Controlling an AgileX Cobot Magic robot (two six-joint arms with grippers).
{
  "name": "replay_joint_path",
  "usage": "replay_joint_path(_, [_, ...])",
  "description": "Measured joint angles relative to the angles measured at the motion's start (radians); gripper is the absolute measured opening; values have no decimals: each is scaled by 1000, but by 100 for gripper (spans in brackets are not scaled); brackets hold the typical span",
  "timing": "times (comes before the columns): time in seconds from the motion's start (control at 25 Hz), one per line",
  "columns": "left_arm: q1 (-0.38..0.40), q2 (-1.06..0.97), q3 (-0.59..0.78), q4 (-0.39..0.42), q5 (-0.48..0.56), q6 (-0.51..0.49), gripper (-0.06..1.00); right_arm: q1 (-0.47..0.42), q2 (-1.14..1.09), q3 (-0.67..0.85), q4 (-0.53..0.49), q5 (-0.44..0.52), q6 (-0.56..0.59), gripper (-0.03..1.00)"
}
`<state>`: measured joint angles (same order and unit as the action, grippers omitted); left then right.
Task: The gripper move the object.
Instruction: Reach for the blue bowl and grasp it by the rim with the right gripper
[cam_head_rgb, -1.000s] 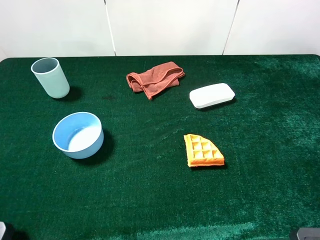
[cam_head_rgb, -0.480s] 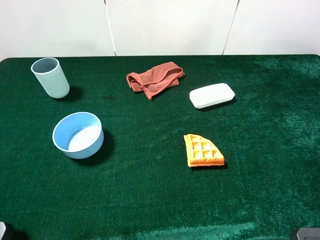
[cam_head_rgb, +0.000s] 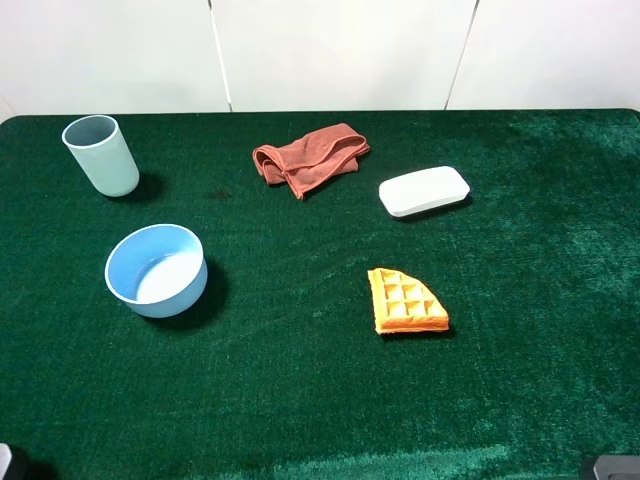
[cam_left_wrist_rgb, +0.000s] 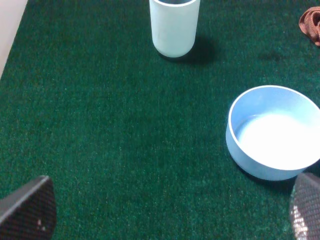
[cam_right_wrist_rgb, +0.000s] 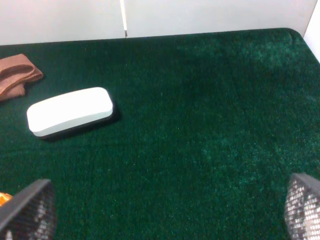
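lying just beyond the left gripper (cam_left_wrist_rgb: 167, 212) fingers (cam_left_wrist_rgb: 30, 210) — bowl (cam_left_wrist_rgb: 272, 132), untouched

Light falls bright and even from above on my green bench (cam_head_rgb: 300, 400); its pile shines paler at the far right corner and along the near edge. In the high view, soft shadows lie right of the light-blue bowl (cam_head_rgb: 156, 270) and the pale cup (cam_head_rgb: 100, 155). In my left wrist view the bowl's inside glares almost white. My jaws blur at both wrist views' corners.
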<state>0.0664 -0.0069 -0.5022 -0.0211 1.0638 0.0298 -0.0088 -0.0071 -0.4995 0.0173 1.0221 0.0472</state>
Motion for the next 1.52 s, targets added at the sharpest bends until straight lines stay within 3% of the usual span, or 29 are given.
replay_joint_path(1.52, [0,0,0,0,0,0,93,0,0,0,0,0,0,69])
